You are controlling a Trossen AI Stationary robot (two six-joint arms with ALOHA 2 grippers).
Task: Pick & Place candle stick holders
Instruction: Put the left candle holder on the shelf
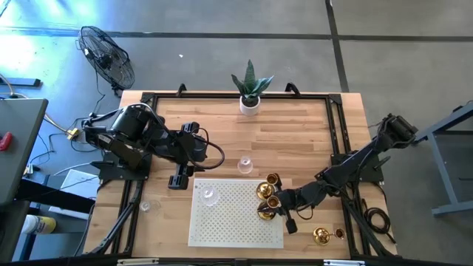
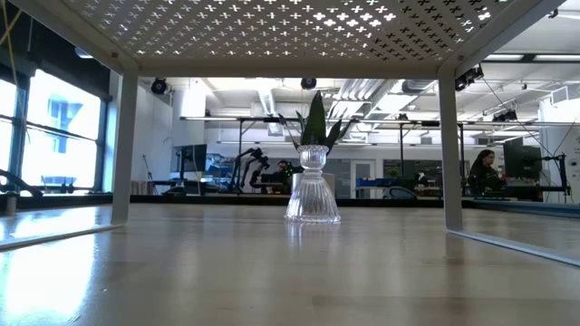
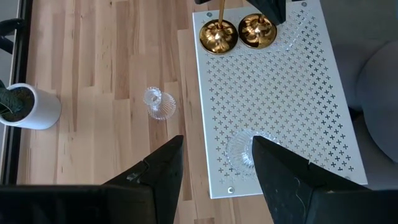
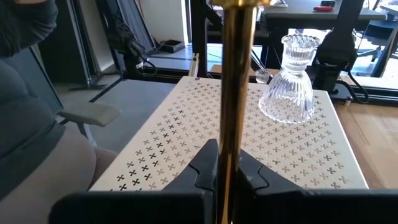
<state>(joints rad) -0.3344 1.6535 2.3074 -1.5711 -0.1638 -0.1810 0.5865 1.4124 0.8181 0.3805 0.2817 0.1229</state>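
A white perforated shelf (image 1: 236, 222) stands on legs at the table's near middle. On it are a clear glass holder (image 1: 209, 196) at its left end and a gold holder (image 1: 264, 191) at its right end. My right gripper (image 1: 281, 210) is shut on a second gold holder (image 1: 267, 212) at the shelf's right edge. My left gripper (image 1: 179, 179) is open and empty above the table, just left of the shelf; the glass holder (image 3: 244, 152) shows below, between its fingers. Another glass holder (image 1: 244, 164) stands on its base on the table behind the shelf and shows in the low view (image 2: 313, 186). My right gripper pinches the gold holder's thin stem (image 4: 235, 124) between its two fingers, which come in about level from the table's right and lie across the stem. The holder stands upright, and its round base (image 3: 257, 31) is at the shelf top. Whether the base rests there, I cannot tell.
A third gold holder (image 1: 320, 235) stands on the table at the near right. A third glass holder (image 1: 145, 207) stands near the left edge. A white pot with a green plant (image 1: 250, 94) stands at the far edge. The table's middle behind the shelf is open wood but for a glass holder.
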